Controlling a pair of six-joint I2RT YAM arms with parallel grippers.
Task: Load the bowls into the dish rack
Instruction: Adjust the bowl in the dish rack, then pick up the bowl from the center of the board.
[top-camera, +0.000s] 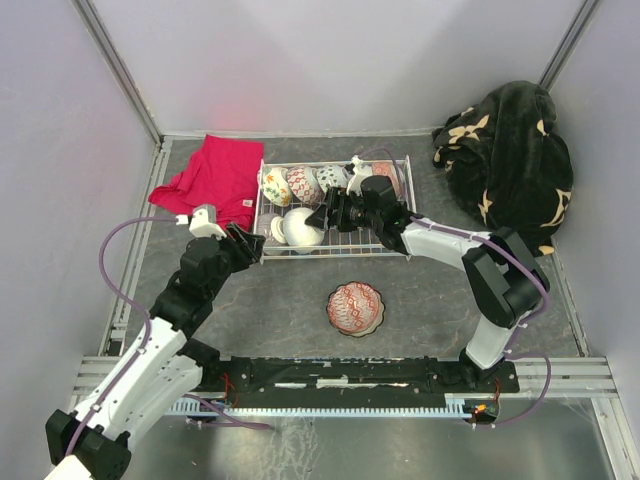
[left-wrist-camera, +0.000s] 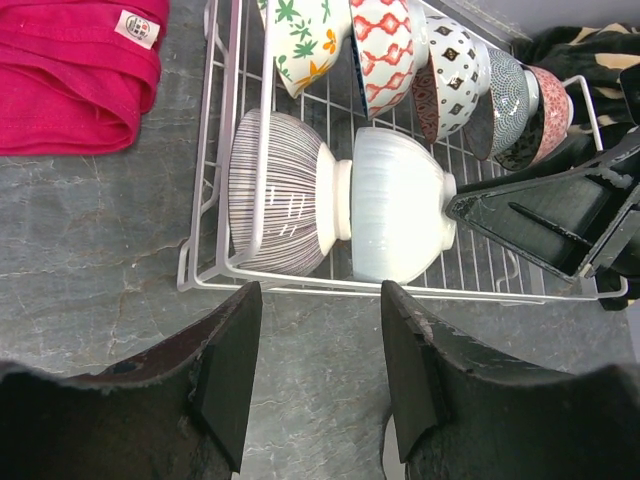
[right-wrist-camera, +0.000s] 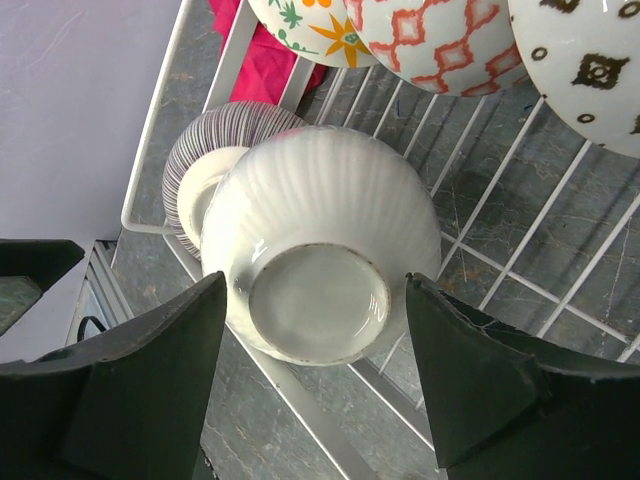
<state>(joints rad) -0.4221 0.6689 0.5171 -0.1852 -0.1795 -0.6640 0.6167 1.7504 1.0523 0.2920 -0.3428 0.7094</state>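
Top external view shows the shallow white wire dish rack (top-camera: 345, 251) at the back middle of the grey marbled table (top-camera: 270, 310), with a crumpled red cloth (top-camera: 210, 175) just to its left and a dark blanket with pale leaf shapes (top-camera: 510, 150) heaped well off to its right. A row of patterned ceramic bowls (top-camera: 303, 184) stands on edge along the rack's far side. In the front left part a white ribbed ceramic bowl (top-camera: 300, 228) lies on its side, nested against a white bowl with thin dark stripes (left-wrist-camera: 275, 205). The right gripper (top-camera: 322, 217) reaches into the rack at the ribbed bowl's foot; its jaws stand wide, one on either side of the foot ring, with gaps showing. The left gripper (top-camera: 245, 243) hovers over the table just before the rack's front left corner, jaws apart and holding nothing. A round bowl with a red pattern (top-camera: 355, 307) sits upright on the table in front of the rack, apart from it.
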